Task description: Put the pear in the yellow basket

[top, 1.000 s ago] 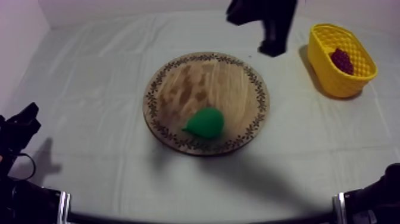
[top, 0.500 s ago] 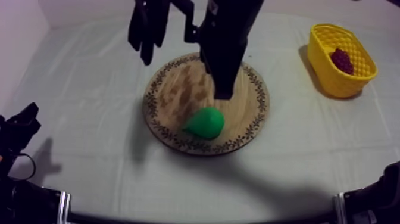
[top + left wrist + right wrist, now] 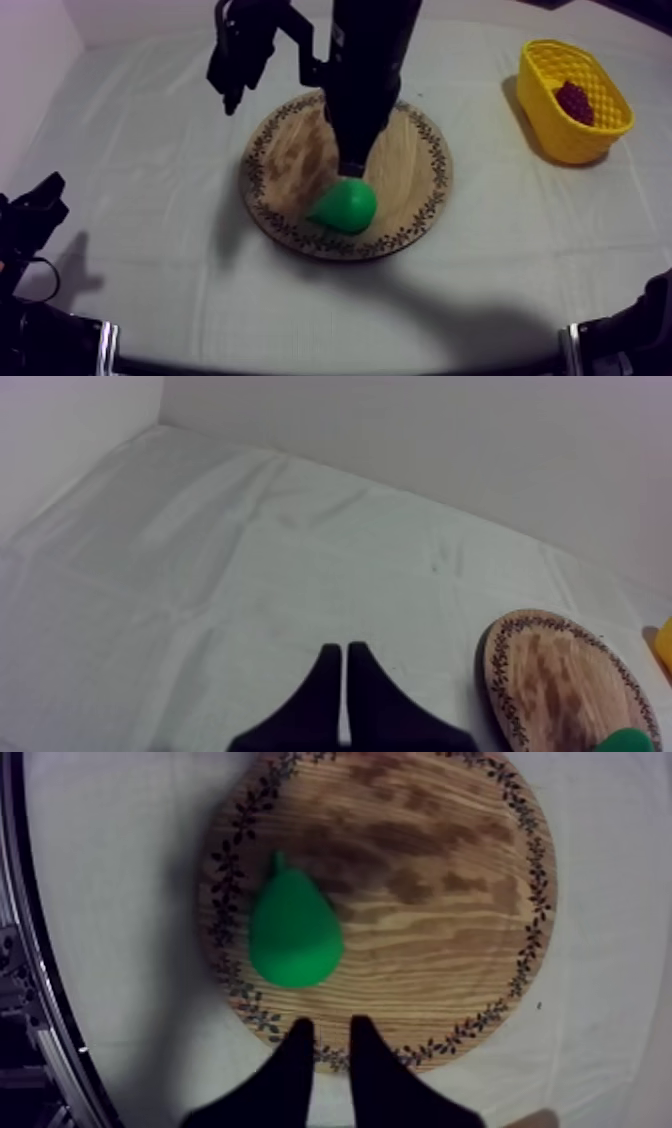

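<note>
Fingers (image 3: pixel 292 1067) of my right gripper (image 3: pixel 328 1030), seemingly parted just a little around nothing, now hang close by the pear (image 3: pixel 293 932) lying on the wooden board (image 3: pixel 440 902), having swung across from beside the yellow basket (image 3: pixel 560 135), so the grasp looks next; my left gripper (image 3: pixel 340 648) rests with fingers pressed together.

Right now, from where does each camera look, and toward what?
Top: overhead, slanting down on wooden board, pear, yellow basket; right arm above the board, left arm low.
Left wrist: low, facing across the cloth; left pincer shut.
Right wrist: looks straight down on the board; right pincer open near the pear.
All share board, pear.
</note>
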